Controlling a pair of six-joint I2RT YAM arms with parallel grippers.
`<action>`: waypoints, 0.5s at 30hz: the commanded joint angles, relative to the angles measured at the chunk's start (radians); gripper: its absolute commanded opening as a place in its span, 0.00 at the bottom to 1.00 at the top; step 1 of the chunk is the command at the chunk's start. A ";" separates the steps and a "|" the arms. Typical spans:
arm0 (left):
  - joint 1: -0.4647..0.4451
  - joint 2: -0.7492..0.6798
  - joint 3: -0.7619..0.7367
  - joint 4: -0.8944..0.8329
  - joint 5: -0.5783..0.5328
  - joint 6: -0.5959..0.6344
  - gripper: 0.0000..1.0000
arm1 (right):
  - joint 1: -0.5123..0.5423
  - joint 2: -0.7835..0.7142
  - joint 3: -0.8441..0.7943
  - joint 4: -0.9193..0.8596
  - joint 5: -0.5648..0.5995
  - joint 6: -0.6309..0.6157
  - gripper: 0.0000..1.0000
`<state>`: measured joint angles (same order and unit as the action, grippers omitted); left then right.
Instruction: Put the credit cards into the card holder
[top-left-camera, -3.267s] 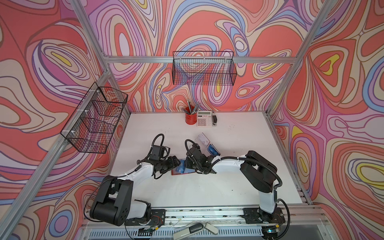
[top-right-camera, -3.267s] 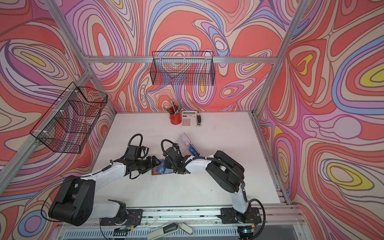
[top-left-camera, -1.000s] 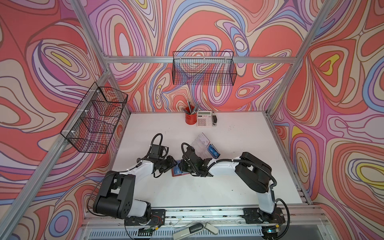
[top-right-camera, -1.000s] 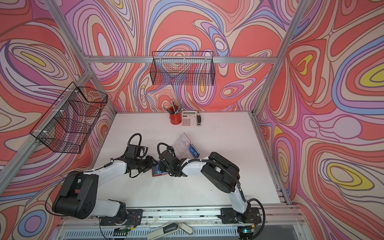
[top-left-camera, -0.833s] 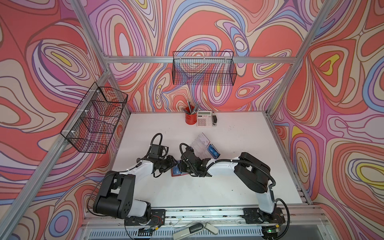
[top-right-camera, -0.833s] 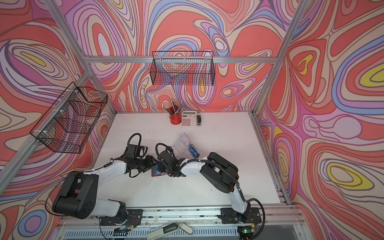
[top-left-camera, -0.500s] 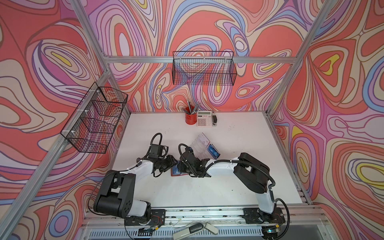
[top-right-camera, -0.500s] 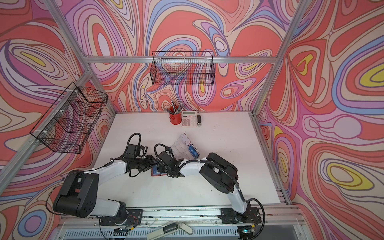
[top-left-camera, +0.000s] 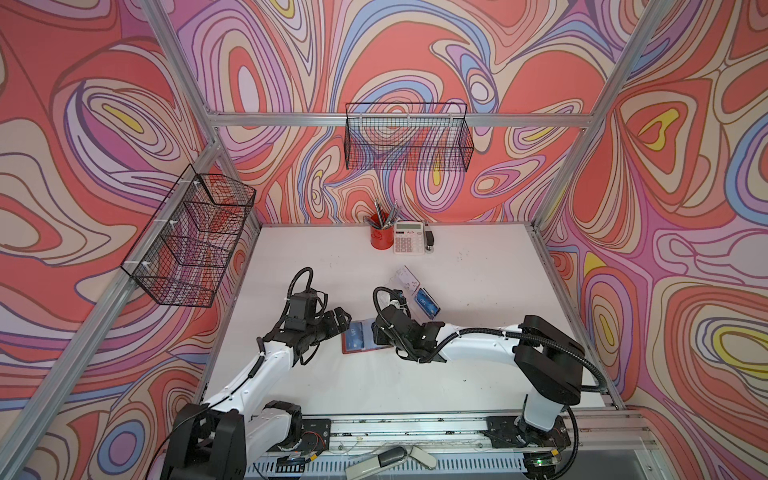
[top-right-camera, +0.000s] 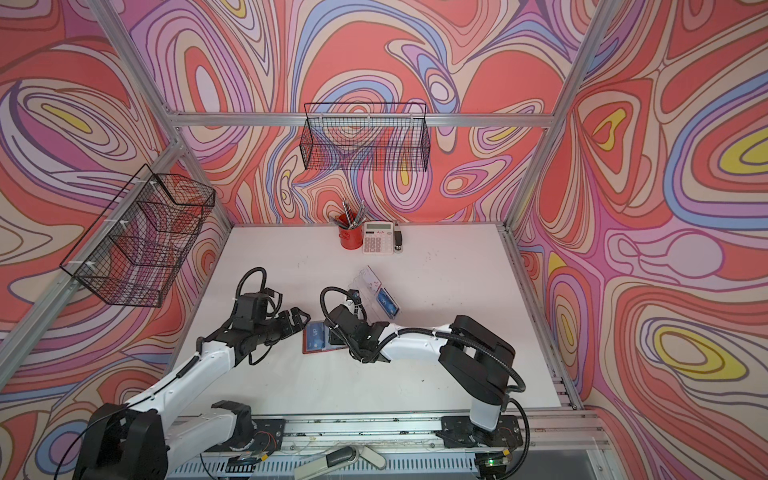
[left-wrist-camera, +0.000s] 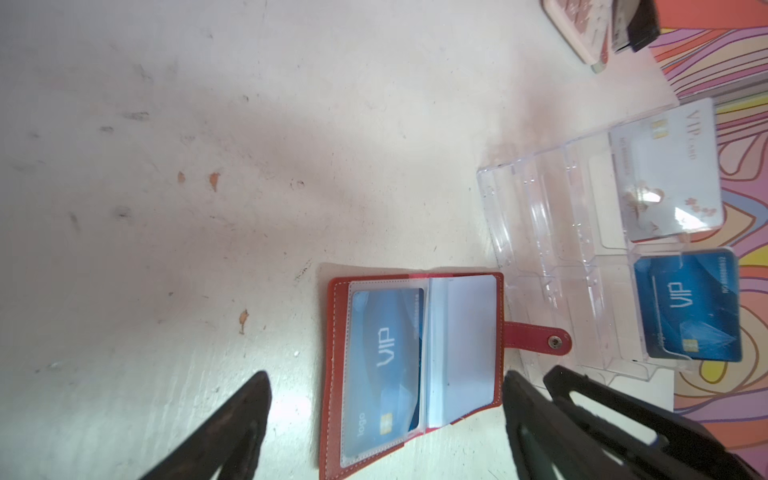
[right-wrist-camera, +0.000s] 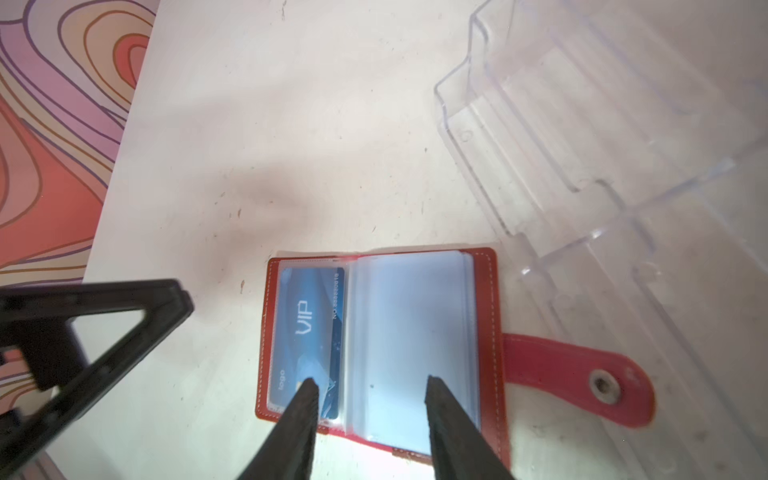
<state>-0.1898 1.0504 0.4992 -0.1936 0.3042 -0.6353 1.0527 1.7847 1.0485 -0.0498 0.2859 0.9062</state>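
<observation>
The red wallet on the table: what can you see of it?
The wallet lies open, flat on the white table, red leather-like cover with pale stitching. Clear plastic sleeves fill it; one holds a blue VIP card. Its strap with a metal snap points at the clear stand. The right gripper, open, hovers over one edge; contact unclear.

Walls (top-left-camera: 395, 50) printed with swirling red, pink, lilac and blue bands enclose a white table (top-left-camera: 478, 266). Silver metal bars (top-left-camera: 282, 120) frame the corners. A black wire basket (top-left-camera: 409, 143) hangs on the back wall and a tiered wire rack (top-left-camera: 191, 237) on the side wall. The light is even.
</observation>
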 joint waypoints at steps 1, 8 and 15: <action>-0.002 -0.078 -0.032 -0.020 -0.033 0.038 0.90 | 0.002 0.024 -0.005 -0.012 0.063 -0.062 0.46; -0.002 -0.156 -0.059 0.010 -0.027 0.043 0.90 | 0.001 0.097 0.030 -0.048 0.084 -0.069 0.47; -0.001 -0.061 -0.035 0.026 0.016 0.039 0.90 | 0.002 0.127 0.024 -0.014 0.052 -0.060 0.47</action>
<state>-0.1898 0.9581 0.4614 -0.1822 0.2989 -0.6056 1.0527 1.8969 1.0561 -0.0765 0.3389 0.8463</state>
